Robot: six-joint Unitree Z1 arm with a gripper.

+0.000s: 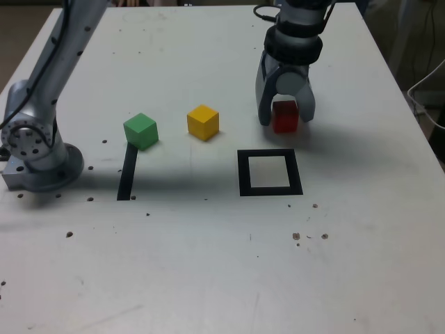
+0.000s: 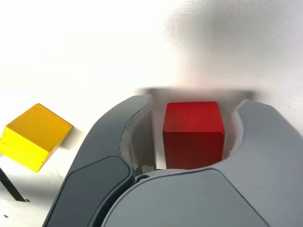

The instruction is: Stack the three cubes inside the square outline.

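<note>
Listing what I see from my station, item by item.

Gripper (image 1: 285,118): lowered at the far side of the tabletop (image 1: 208,271), its jaws parted and straddling the red cube (image 1: 285,117). In the wrist view the gripper (image 2: 194,118) shows a sliver of space between each jaw and the cube's sides, so I log the jaws as open around it, not clamped.

Red cube, wrist view (image 2: 193,135): sitting between the jaws; whether it rests on the tabletop I cannot tell for sure, though it appears to.

Square outline (image 1: 270,172): black tape frame with a white centre, nearer the camera than the red cube and close to it, nothing inside.

Yellow cube (image 1: 203,122): to the exterior view's left of the gripper, standing free; also seen in the wrist view (image 2: 35,136), apart from the jaws.

Green cube (image 1: 141,131): further to the exterior view's left, beside the yellow one but not touching it, at the far end of a straight black tape strip (image 1: 127,172).

Arm base (image 1: 35,149): mounted at the exterior view's left edge of the tabletop.

Tabletop surface: white, with small dark specks scattered over it.
</note>
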